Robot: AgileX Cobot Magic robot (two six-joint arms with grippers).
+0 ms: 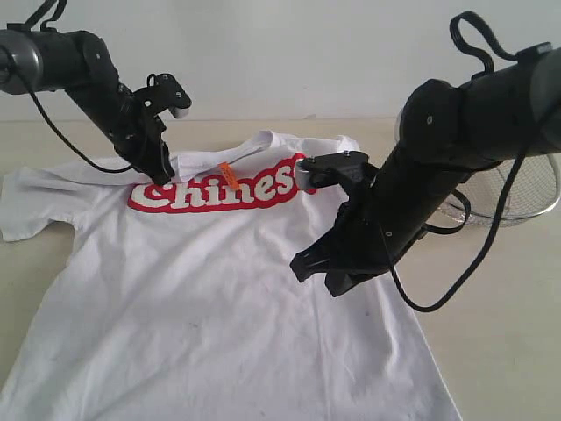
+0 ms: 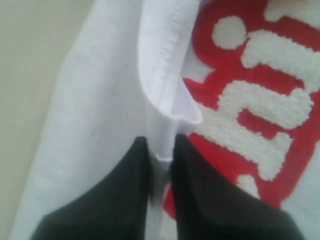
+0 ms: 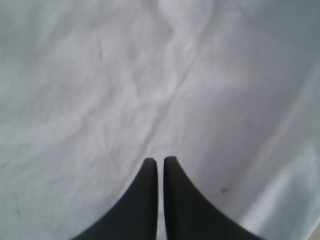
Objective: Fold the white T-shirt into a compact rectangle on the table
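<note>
1. Right gripper: black fingers closed tip to tip, nothing between them. It hangs just above the plain lower front of the white T-shirt.
2. White T-shirt: spread flat, front up, on the table. The body runs under and past the right gripper, and the chest reaches to the left gripper.
3. Red lettering: across the chest, directly beside the left gripper's tips.
4. Orange neck tag: at the collar, near the left gripper, on its right-arm side.
5. Left gripper: down on the shirt by the collar, fingers clamped on a raised fold of white hemmed fabric.
6. Wire-mesh basket: on the table beyond the right arm, well apart from both grippers.
</note>
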